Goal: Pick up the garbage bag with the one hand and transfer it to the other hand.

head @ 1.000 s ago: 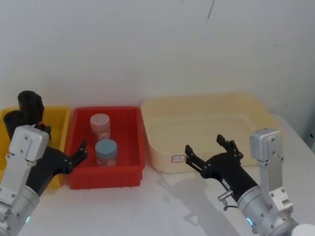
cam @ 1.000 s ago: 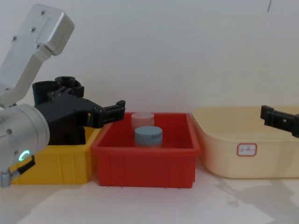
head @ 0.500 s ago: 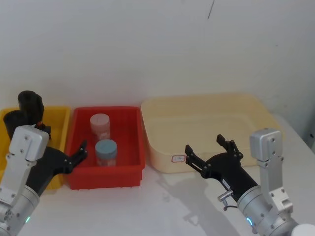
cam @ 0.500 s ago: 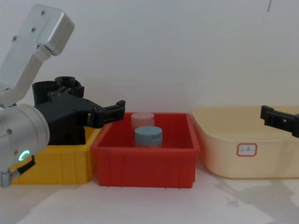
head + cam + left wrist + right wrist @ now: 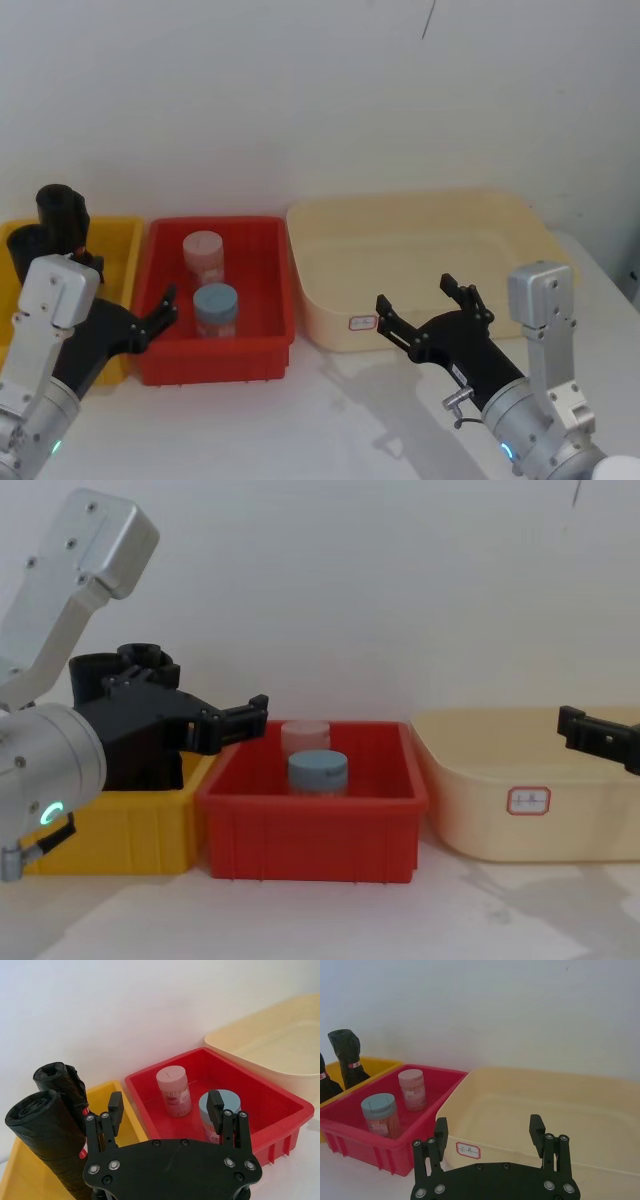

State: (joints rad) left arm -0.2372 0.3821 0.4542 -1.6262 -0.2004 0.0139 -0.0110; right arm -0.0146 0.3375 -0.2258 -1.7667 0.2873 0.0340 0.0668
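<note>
The garbage bag (image 5: 62, 212) is standing upright at the back of the yellow bin (image 5: 118, 235), just beside a second black roll (image 5: 28, 245) and apart from both grippers. The left gripper (image 5: 166, 1102) is hovering with its fingers spread and empty near the front, where the yellow bin is meeting the red bin (image 5: 215, 222) that is holding a pink jar (image 5: 203, 255) and a blue-lidded jar (image 5: 215, 308). The right gripper (image 5: 415, 292) is hanging over the table (image 5: 330, 420) in front of the cream tub (image 5: 420, 205), its fingers likewise spread and gripping nothing.
</note>
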